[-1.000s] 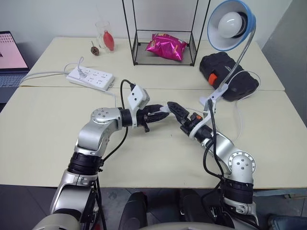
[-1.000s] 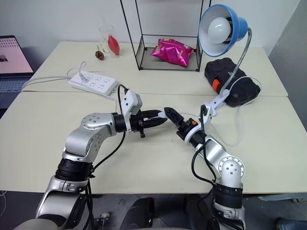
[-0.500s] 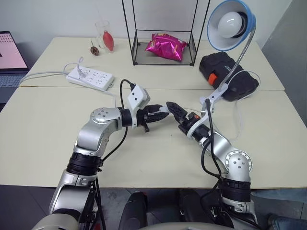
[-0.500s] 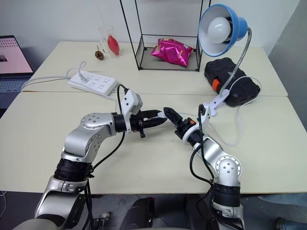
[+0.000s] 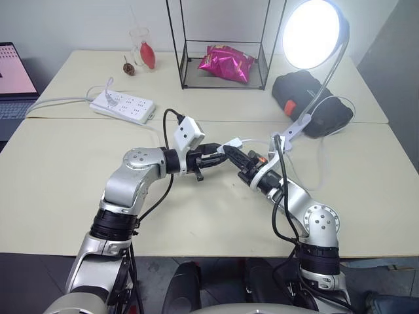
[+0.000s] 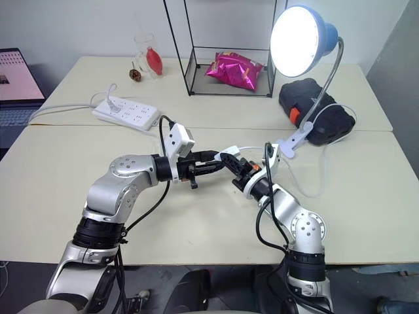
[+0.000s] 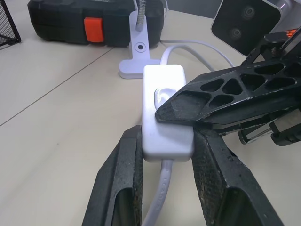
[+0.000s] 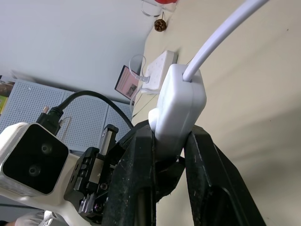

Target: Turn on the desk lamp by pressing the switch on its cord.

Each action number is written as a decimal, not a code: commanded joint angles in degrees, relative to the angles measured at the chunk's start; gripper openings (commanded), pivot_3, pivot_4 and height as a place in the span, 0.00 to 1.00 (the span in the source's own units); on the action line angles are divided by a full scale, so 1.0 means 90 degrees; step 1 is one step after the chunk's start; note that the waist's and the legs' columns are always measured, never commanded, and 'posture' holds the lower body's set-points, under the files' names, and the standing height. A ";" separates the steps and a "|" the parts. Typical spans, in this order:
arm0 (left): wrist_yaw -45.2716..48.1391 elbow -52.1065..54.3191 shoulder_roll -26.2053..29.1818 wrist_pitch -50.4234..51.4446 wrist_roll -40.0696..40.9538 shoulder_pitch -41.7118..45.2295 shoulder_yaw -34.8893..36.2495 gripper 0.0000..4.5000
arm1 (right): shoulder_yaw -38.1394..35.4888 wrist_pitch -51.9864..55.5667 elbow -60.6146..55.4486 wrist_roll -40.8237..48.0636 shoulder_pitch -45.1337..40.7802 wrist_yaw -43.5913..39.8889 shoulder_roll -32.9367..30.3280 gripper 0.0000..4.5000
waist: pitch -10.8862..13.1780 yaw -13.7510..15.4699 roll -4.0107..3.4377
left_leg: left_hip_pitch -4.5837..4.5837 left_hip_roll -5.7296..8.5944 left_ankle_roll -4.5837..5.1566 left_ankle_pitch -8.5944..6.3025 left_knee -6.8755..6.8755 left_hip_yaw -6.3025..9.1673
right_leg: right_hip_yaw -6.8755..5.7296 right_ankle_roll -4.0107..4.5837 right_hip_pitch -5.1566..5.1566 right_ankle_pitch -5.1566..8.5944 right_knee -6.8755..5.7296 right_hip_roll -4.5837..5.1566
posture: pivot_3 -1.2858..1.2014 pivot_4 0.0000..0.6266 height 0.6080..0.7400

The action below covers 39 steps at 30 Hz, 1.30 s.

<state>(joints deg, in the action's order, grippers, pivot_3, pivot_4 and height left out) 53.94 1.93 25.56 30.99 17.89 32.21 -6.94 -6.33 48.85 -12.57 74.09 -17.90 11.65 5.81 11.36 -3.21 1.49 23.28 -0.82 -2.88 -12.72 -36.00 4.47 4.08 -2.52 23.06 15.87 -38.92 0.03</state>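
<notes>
The desk lamp point(image 5: 313, 33) stands clipped at the back right, its blue shade glowing brightly. Its thin white cord point(image 7: 197, 44) runs from the clip base point(image 7: 141, 56) to the white switch point(image 7: 164, 113), held just above the table's middle. My left gripper point(image 5: 219, 152) is shut on the switch's two long sides. My right gripper point(image 5: 232, 152) meets it from the right and is shut on the switch point(image 8: 178, 103), one finger point(image 7: 225, 94) lying over the rocker button.
A white power strip point(image 5: 123, 106) lies at the back left. A black tool case point(image 5: 308, 98) sits behind the lamp's base. A wire rack holds a pink bag point(image 5: 226, 62). A glass point(image 5: 143, 49) and a laptop point(image 5: 13, 72) are further left.
My right gripper has closed on the switch, and the lamp has gone from dark to lit. The left arm has kept still.
</notes>
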 commanded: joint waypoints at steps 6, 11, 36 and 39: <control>-0.0064 0.0328 0.0058 -0.0032 0.0098 0.0054 0.0057 0.25 | 0.0069 -0.0220 -0.0012 0.0204 0.0150 0.0048 0.0281 0.10 | 0.0000 0.0000 0.0000 | 0.0021 0.0000 0.0000 0.0000 -0.0001 0.0002 | -0.0002 0.0011 0.0021 -0.0007 -0.0003 0.0000 | 0.52 0.24 1.00; -0.0118 0.0289 0.0025 -0.0062 0.0088 0.0079 0.0059 0.25 | 0.0107 -0.0213 -0.0092 0.0241 0.0192 -0.0042 0.0173 0.36 | 0.0000 0.0001 0.0000 | 0.0023 0.0000 0.0000 0.0000 -0.0001 0.0002 | -0.0004 0.0010 0.0021 -0.0006 -0.0002 0.0000 | 0.52 0.24 1.00; -0.0290 -0.2137 -0.0584 -0.2231 -0.1103 0.0357 -0.0591 0.25 | 0.1814 -0.0462 -0.2888 -0.3699 -0.0146 -0.4437 -0.5735 1.00 | -0.0003 0.0046 0.0007 | 0.0029 0.0012 0.0000 0.0000 -0.0013 0.0001 | -0.0005 -0.0005 0.0021 -0.0002 0.0003 0.0004 | 0.52 0.24 1.00; -0.0286 -0.2479 -0.0661 -0.2447 -0.1206 0.0378 -0.0585 0.25 | 0.1694 -0.0743 -0.2633 -0.4081 -0.0328 -0.4843 -0.5995 1.00 | -0.0003 0.0052 0.0007 | 0.0029 0.0008 0.0000 0.0000 -0.0013 0.0004 | -0.0008 -0.0005 0.0020 -0.0002 0.0004 0.0002 | 0.52 0.24 1.00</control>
<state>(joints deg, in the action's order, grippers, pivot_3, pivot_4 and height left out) 51.39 -20.09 19.81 10.76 7.54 34.47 -12.18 10.24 44.40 -36.13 39.24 -19.50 -29.65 -46.86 11.34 -2.75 1.55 23.55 -0.74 -2.88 -12.72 -36.12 4.51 4.00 -2.57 23.24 15.85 -38.88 0.04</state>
